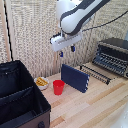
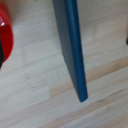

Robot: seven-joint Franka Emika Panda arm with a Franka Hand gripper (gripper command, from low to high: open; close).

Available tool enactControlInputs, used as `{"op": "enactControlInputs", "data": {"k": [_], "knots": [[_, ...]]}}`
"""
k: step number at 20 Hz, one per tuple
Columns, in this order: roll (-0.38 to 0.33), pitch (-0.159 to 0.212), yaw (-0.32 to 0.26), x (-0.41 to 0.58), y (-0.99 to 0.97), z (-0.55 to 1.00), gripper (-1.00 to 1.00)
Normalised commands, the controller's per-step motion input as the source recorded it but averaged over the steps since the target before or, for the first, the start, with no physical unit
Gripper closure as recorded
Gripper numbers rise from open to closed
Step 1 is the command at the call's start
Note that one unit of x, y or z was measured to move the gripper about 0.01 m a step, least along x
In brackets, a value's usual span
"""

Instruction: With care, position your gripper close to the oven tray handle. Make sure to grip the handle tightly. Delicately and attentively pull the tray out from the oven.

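In the exterior view my gripper [image 1: 67, 51] hangs open and empty in the air, fingers pointing down, above the upright dark blue slab [image 1: 75, 77]. The oven [image 1: 115, 52] sits at the exterior view's right on the wooden table. The oven tray [image 1: 96, 73], a dark wire rack, sticks out from the oven towards the slab. Its handle [image 1: 84, 68] is the thin rail at the outer end, below my gripper and towards the exterior view's right, well apart from it. The wrist view shows the slab's top edge [image 2: 72, 45] and a sliver of a finger, but not the tray or the oven.
A red cup [image 1: 58, 87] stands beside the slab and shows in the wrist view [image 2: 4, 35]. A small bowl with yellow food [image 1: 41, 81] sits behind it. A large black fabric bin [image 1: 20, 100] fills the exterior view's lower left. A woven screen stands behind the table [image 1: 95, 107].
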Motion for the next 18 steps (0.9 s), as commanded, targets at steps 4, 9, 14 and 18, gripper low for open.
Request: {"op": "enactControlInputs", "data": {"k": [4, 9, 14, 18], "knots": [[-0.287, -0.044, 0.123, 0.000, -0.30, 0.05, -1.00], [-0.272, -0.031, 0.124, 0.000, -0.36, 0.00, -1.00], [-0.273, -0.033, 0.122, -0.002, -0.41, 0.00, -1.00], [-0.277, -0.003, 0.115, 0.000, -0.44, 0.00, -1.00]]}}
